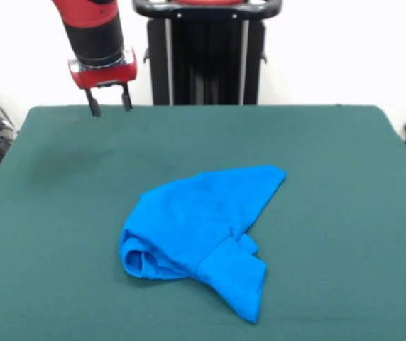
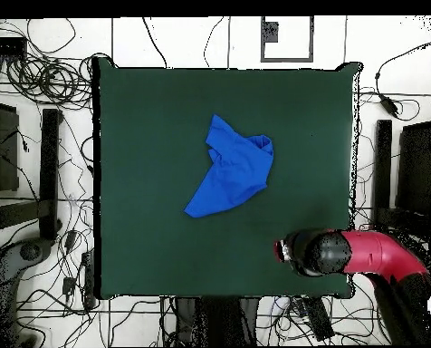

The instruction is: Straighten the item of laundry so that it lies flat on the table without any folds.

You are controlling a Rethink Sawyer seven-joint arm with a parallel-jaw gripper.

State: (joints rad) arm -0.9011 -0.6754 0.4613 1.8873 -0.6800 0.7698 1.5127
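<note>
Still crumpled: T-shirt point(image 1: 199, 231) mid-table point(image 1: 47, 234); tool point(image 1: 108, 104) parted, empty, well apart.

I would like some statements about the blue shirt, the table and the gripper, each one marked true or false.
1. The blue T-shirt lies flat with no folds. False: it is crumpled and folded over itself.
2. The gripper is shut on the shirt. False: it is open, empty, and apart from the shirt.
3. The shirt lies on the green table. True.
4. In the overhead view the arm is over a table corner. True.
5. A second garment lies on the table. False: only one.
</note>
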